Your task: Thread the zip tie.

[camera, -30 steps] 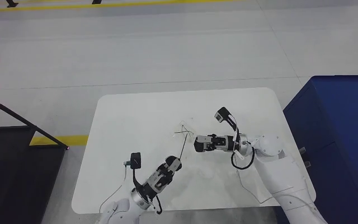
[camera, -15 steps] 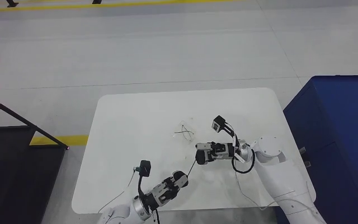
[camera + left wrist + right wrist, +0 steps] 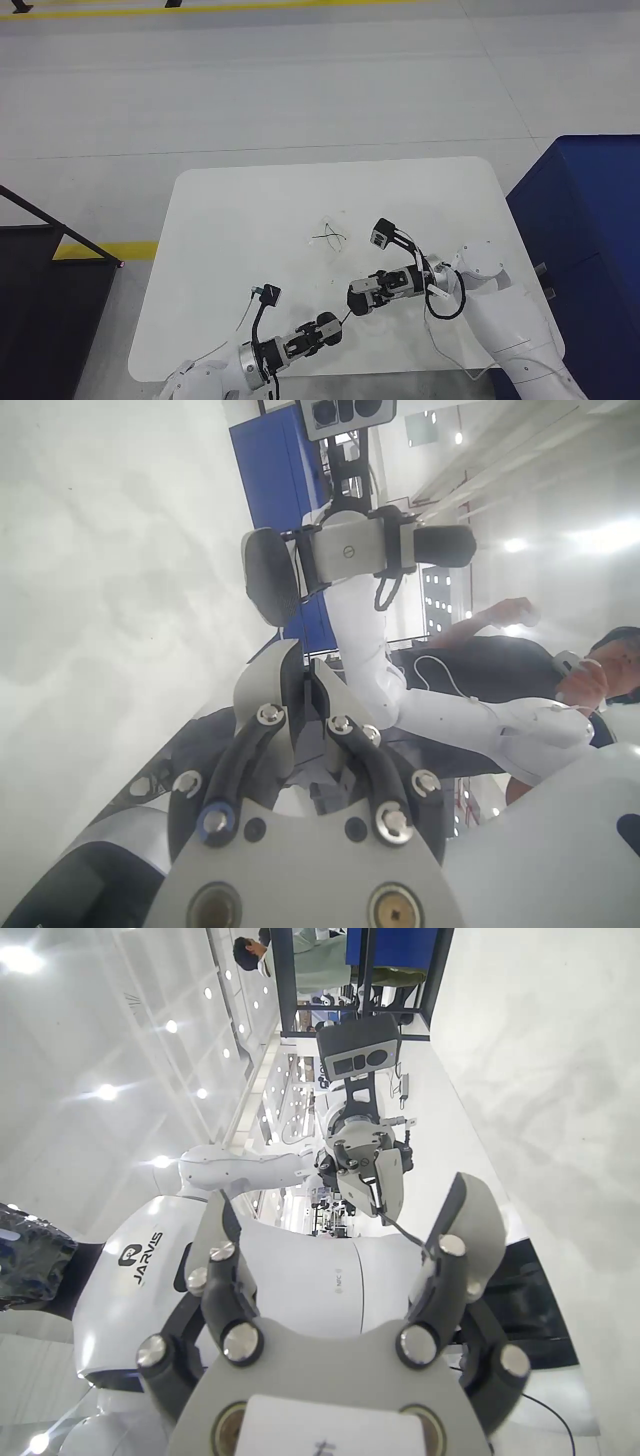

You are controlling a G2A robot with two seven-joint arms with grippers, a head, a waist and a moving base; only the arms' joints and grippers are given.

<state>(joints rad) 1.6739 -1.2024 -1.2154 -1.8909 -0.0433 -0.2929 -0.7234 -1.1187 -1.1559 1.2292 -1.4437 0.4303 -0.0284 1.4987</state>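
**A:** Where's the zip tie [image 3: 402, 1229] at?

**B:** Pinched tight in my left tool [image 3: 330, 326], up off the tabletop [image 3: 220, 250], nearer me than the spare ties [image 3: 330, 236]. My right tool [image 3: 340, 1193] is spread wide, with the strap's free end by 1 finger [image 3: 465, 1218].

**A:** Any tips?

**B:** I'd centre that end between the jaws before clamping. Go slow, the strap probably flexes.

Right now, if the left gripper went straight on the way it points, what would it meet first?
Most likely the open right gripper, which faces it close ahead. The left gripper is shut on the zip tie, whose free end would get there first, though depth is unclear.
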